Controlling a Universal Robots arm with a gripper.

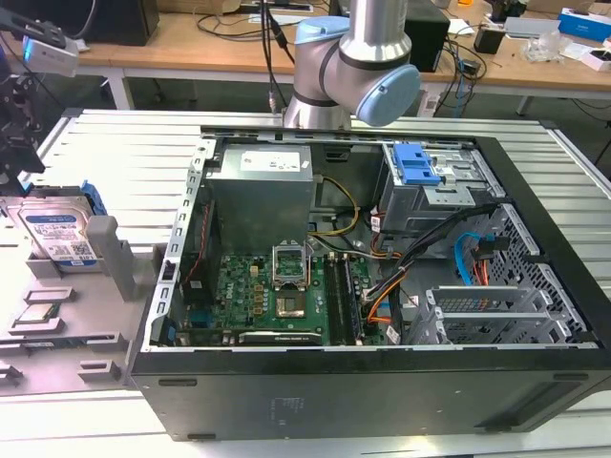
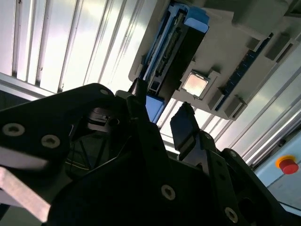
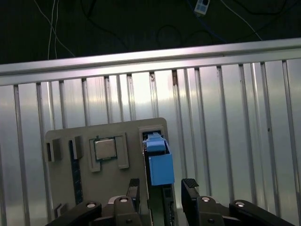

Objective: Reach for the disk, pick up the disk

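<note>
The disk [image 1: 59, 234] is a flat silver metal drive with a white-and-blue label, framed in blue plastic. It stands on edge, leaning slightly, in a slot of a grey plastic holder tray [image 1: 105, 253] at the exterior view's left. In the first wrist view its blue frame [image 3: 159, 162] rises from the tray [image 3: 117, 129]. In the second wrist view it shows edge-on [image 2: 171, 52].

The ribbed aluminium tabletop [image 1: 124, 143] carries everything. A large black open computer case [image 1: 382, 401] takes the centre and the exterior view's right, with a green motherboard [image 1: 267, 296] inside. Its metal side wall stands just beside the tray. The grey-and-blue robot arm [image 1: 353, 67] rises behind the case. A square silver processor chip [image 3: 106, 148] lies flat in a tray pocket near the disk.

The black gripper [image 3: 162, 186] is over the tray. Its fingers [image 3: 189, 188] are spread apart, one on each side of the disk's blue edge. Whether they touch it cannot be told.

On the side of the tray away from the case the bare slats [image 3: 225, 132] lie open, and the tabletop's edge rail [image 3: 150, 54] runs beyond the tray.
</note>
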